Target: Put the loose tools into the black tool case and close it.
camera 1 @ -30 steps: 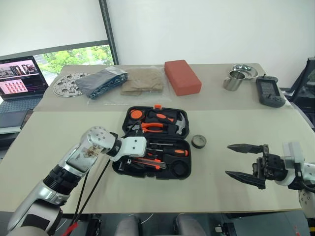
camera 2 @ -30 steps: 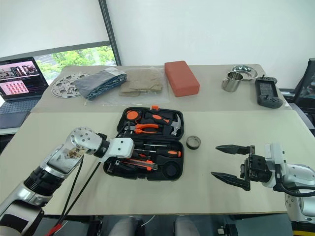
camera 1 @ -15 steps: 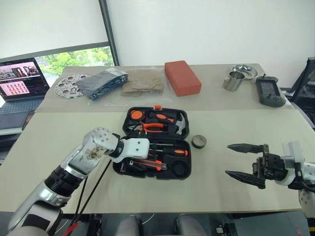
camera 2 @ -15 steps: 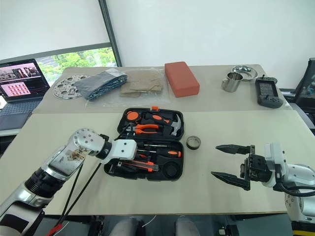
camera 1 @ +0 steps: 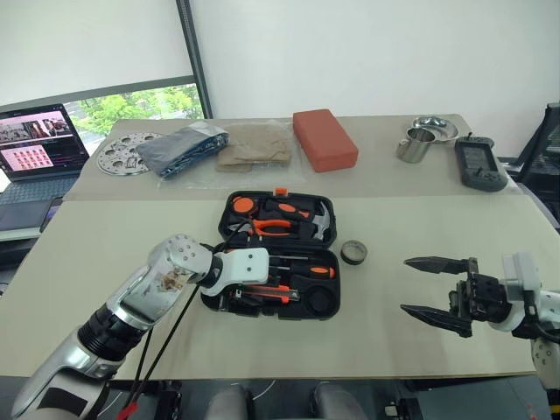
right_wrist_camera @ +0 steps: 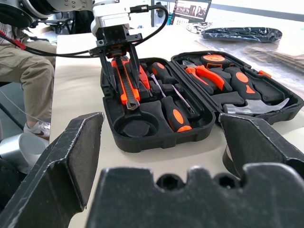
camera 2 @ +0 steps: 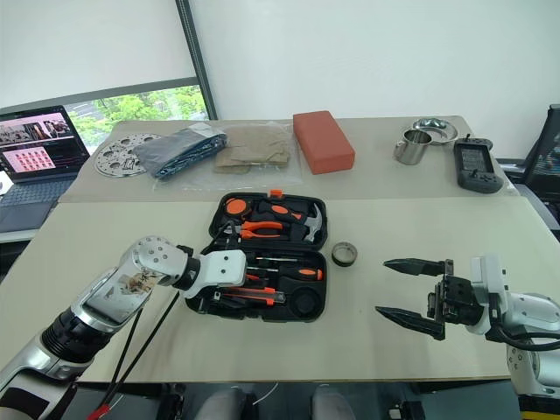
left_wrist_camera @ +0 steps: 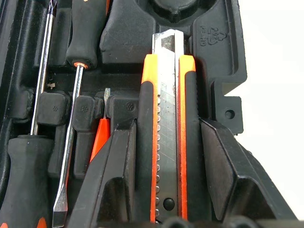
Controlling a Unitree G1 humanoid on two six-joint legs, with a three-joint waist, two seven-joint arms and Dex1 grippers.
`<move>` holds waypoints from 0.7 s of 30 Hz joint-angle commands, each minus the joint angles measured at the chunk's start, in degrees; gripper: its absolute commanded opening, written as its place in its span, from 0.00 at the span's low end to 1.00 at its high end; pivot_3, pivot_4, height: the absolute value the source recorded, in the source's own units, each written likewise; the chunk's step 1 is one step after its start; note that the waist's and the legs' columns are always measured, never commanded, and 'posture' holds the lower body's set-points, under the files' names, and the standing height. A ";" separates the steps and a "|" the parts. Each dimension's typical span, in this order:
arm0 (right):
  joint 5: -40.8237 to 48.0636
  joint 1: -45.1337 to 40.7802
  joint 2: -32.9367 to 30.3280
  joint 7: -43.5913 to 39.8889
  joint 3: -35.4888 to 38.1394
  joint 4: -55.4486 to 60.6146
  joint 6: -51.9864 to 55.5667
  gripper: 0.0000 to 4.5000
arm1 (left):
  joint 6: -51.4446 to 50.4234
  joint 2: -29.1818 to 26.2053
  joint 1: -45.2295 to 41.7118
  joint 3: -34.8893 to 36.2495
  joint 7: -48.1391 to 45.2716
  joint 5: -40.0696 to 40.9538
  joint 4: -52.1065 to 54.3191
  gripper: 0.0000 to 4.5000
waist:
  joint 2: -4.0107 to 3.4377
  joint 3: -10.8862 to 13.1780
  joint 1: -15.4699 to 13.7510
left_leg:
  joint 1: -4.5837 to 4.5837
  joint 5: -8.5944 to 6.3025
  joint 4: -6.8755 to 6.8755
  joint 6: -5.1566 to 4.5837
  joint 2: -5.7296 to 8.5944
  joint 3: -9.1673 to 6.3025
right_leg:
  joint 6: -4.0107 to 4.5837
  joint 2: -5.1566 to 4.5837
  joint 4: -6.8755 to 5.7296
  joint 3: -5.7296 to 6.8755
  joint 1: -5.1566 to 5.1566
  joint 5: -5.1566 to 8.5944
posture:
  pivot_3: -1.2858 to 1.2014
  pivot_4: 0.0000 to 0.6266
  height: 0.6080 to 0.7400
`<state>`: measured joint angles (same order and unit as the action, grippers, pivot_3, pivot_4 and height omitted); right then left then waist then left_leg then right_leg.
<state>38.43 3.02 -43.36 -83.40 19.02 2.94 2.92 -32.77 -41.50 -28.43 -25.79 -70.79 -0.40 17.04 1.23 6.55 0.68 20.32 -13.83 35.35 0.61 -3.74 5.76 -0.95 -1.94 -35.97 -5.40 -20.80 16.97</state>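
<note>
1. The step in hand is seating the utility knife [left_wrist_camera: 167, 128] in the black tool case [camera 1: 325, 300]. The left gripper [right_wrist_camera: 119, 76] has its two fingers set either side of the knife's orange-and-black body, narrow and holding it lengthwise.

2. In the right wrist view the knife slopes down from those fingers, its far end resting at the edge of the case's round recess. It looks laid over its slot at the near edge of the case, but not yet pressed flat; that is a judgement.

3. Just beside the left gripper, further into the case, lie the small all-orange screwdriver [left_wrist_camera: 100, 137] and then the two long screwdrivers [right_wrist_camera: 172, 102], already in their recesses.

4. The right gripper [camera 1: 435, 294] hangs over the bare table with its fingers spread wide and nothing between them. The small dark tape roll [camera 1: 353, 253] stands on the table between that gripper and the case, just beside the case's wall.

5. The next move probably calls for lowering the knife until it lies level in its recess, then parting the left fingers and drawing straight back, so the fingers do not drag it out.

6. After that the tape roll remains to go in, likely into the round recess, before the lid half is folded over.
</note>
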 commanded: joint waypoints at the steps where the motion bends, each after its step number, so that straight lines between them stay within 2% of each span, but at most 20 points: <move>1: 0.55 -0.23 -0.15 -0.12 1.63 1.12 -1.36 1.00 | -0.05 -1.20 1.79 -2.16 -0.96 -0.06 0.05 0.33 | 0.00 0.00 0.01 | 0.00 0.00 0.00 0.00 0.00 0.00 | 0.00 0.00 0.00 0.00 0.00 0.00 | 0.52 0.24 1.00; 2: 0.58 -0.14 -0.18 -0.15 1.68 1.14 -1.32 1.00 | 0.04 -1.04 1.82 -2.01 -0.48 -0.16 0.08 0.55 | 0.00 0.00 0.03 | 0.00 0.00 0.00 0.00 0.00 -0.01 | 0.00 0.01 0.00 0.00 0.00 0.00 | 0.52 0.24 1.00; 3: 0.59 -0.10 -0.20 -0.18 1.70 1.13 -1.30 1.00 | 0.15 -0.80 1.75 -1.82 0.11 -0.31 -0.04 0.60 | 0.00 0.00 0.09 | 0.00 -0.01 0.00 -0.01 -0.01 -0.01 | 0.00 0.01 0.00 0.00 0.00 0.00 | 0.52 0.24 1.00; 8: 0.35 -0.07 -0.29 -0.26 1.68 0.93 -1.43 1.00 | -1.72 -1.27 0.29 0.98 -0.38 2.24 1.80 0.99 | 0.00 0.00 0.19 | 0.01 -0.04 0.00 -0.06 -0.04 -0.03 | 0.02 0.09 0.03 -0.07 0.01 0.02 | 0.52 0.24 1.00; 13: 0.18 0.14 -0.34 -0.26 1.73 0.91 -1.52 1.00 | -6.41 -2.05 -2.62 7.52 -1.85 9.15 6.12 0.99 | -0.08 -0.04 0.08 | 0.11 -0.05 0.00 -0.08 -0.06 -0.24 | 0.04 0.25 0.11 -0.18 -0.04 0.09 | 0.52 0.24 1.00; 17: 0.05 0.07 -0.26 -0.34 1.64 0.71 -1.70 1.00 | -7.43 -1.43 -3.93 10.47 -1.19 13.15 5.72 0.99 | -0.07 -0.03 -0.07 | 0.20 -0.04 0.03 -0.07 -0.04 -0.37 | 0.06 0.31 0.11 -0.20 -0.03 0.12 | 0.52 0.24 1.00; 20: -0.10 -0.17 -0.02 -0.21 1.40 0.55 -1.89 1.00 | -0.86 0.62 -2.78 10.85 -0.57 13.59 1.84 0.83 | -0.03 -0.01 -0.02 | 0.21 -0.04 0.10 -0.07 -0.05 -0.46 | 0.06 0.35 0.08 -0.20 -0.01 0.13 | 0.52 0.24 1.00; 21: -0.14 -0.18 0.03 -0.20 1.35 0.53 -1.95 1.00 | 1.97 1.16 -2.02 10.86 -1.12 13.87 1.00 0.74 | -0.03 -0.01 -0.02 | 0.21 -0.04 0.15 -0.07 -0.05 -0.49 | 0.06 0.36 0.06 -0.20 -0.01 0.13 | 0.52 0.24 1.00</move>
<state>37.95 3.10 -43.36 -83.56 19.02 2.81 2.52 -36.32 -41.15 -31.23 -16.11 -71.48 12.15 19.28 1.20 6.55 0.66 20.54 -13.87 35.54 0.54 -3.79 5.25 -0.89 -1.57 -35.92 -5.60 -20.81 17.10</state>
